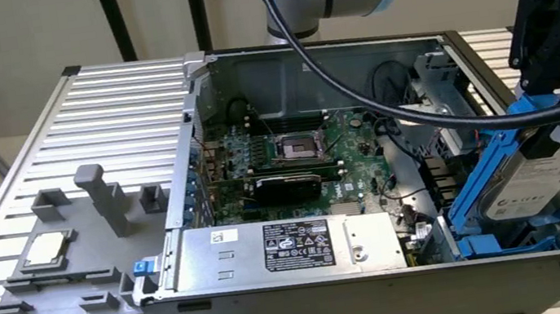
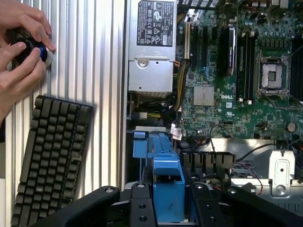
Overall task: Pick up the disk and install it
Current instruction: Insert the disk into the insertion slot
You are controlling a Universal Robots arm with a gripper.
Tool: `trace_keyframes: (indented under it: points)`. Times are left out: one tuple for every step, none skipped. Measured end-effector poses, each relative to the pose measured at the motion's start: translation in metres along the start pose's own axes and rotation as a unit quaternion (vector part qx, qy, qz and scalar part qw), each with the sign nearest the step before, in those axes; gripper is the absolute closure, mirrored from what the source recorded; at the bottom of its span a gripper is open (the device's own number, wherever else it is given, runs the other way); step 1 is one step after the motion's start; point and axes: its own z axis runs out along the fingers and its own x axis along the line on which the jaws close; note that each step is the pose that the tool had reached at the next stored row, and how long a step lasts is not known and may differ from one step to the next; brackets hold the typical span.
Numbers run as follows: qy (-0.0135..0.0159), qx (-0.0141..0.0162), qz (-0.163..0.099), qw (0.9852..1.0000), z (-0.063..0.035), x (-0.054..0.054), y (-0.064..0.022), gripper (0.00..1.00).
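My jaws clamp the disk by its blue rails. It's tilted, lower end down by the blue cage, at the exterior view's right end of the PC case. Disk's white label: print too small to read; PSU sticker same. Mobo reads "DELL". Desk is ribbed aluminium w/ a black keyboard on it. A person's hands grip a blue-ringed knob. Beige wall behind.
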Motion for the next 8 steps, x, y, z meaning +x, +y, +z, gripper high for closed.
trace_keyframes:
  points:
    - [0.0001, 0.0000, 0.000, 1.0000, 0.0002, 0.0001, 0.0000, 0.67]
    - [0.0000, 0.0000, 0.000, 1.0000, 0.0006, 0.0002, 0.0000, 0.67]
    - [0.0001, 0.0000, 0.000, 1.0000, 0.0009, 0.0002, 0.0000, 0.67]
    - [0.0000, 0.0000, 0.000, 1.0000, 0.0014, 0.0003, -0.0001, 0.67]
    - [0.0000, 0.0000, 0.001, 1.0000, 0.0018, 0.0003, -0.0001, 0.67]
    - [0.0000, 0.0000, 0.001, 1.0000, 0.0022, 0.0003, -0.0001, 0.67]
    - [-0.0001, 0.0000, 0.001, 1.0000, 0.0028, 0.0003, -0.0001, 0.67]
    - [0.0000, 0.0000, 0.001, 1.0000, 0.0033, 0.0003, -0.0001, 0.67]
